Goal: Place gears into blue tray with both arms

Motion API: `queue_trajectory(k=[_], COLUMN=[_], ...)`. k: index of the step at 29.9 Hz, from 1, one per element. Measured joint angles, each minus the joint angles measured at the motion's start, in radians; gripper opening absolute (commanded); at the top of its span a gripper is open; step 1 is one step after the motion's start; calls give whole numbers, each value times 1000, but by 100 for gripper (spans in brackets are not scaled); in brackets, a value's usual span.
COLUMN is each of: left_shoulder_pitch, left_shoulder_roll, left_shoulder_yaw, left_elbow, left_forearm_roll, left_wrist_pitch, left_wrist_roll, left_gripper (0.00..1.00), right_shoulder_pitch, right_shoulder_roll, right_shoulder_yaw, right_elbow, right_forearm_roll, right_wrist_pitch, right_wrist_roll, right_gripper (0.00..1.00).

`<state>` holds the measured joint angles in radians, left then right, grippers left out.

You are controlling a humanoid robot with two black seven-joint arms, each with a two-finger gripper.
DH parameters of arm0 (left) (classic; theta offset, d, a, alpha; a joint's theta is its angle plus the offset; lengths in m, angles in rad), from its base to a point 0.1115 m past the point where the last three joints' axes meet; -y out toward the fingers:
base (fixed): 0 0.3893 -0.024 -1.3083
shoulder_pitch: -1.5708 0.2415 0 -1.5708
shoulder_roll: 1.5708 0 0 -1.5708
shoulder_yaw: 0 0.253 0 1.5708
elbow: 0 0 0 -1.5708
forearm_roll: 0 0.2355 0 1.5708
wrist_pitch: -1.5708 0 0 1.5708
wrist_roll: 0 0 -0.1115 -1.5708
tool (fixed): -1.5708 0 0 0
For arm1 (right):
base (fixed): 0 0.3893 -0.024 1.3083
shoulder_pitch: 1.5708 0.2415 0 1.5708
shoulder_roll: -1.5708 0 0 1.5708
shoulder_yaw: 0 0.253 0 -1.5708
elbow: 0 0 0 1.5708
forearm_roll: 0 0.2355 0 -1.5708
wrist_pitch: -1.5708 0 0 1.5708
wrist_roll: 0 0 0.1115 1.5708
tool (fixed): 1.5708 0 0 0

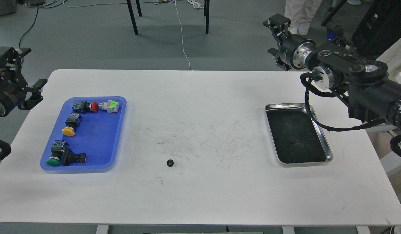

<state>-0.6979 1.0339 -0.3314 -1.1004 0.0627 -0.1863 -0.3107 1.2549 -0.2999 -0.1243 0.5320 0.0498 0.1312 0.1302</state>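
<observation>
Lying alone mid-table: gear (169, 162); switches (73, 124) crowding blue tray (117, 130).

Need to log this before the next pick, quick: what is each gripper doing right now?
Left gripper: open, holding nothing, beside the blue tray.
Right gripper: raised beyond the table's far edge, holding nothing visible; open.
</observation>
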Motion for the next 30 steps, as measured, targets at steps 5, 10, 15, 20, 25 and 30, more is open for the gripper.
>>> queue_trajectory(k=[5,10,15,20,25,30], left_shoulder_pitch=[-13,-26,-91,-118,-154,-173], left_shoulder_roll=[32,68,113,97,120,157], left_shoulder_yaw=[12,14,14,51,73,103], left_elbow=[-69,-131,-202,-253,-326,-375], left_forearm_roll=[123,208,247,280,412,470], left_wrist_pitch=[16,40,74,89,98,92], left_wrist_roll=[7,23,28,27,31,48], left_gripper=[99,99,99,99,99,99], right_shoulder_pitch=[-89,-156,-165,-166,-166,-166], right_shoulder_roll=[-25,-28,-25,-24,-22,-22], right_shoulder_yaw=[134,224,234,235,234,230], right_elbow=[-6,-5,-4,-4,-1,-1], right_forearm_roll=[-5,-9,-10,-11,-11,-11], right_wrist_pitch=[53,70,71,65,60,58], right_wrist_roll=[53,88,104,106,105,105], right_gripper=[96,96,96,96,96,96])
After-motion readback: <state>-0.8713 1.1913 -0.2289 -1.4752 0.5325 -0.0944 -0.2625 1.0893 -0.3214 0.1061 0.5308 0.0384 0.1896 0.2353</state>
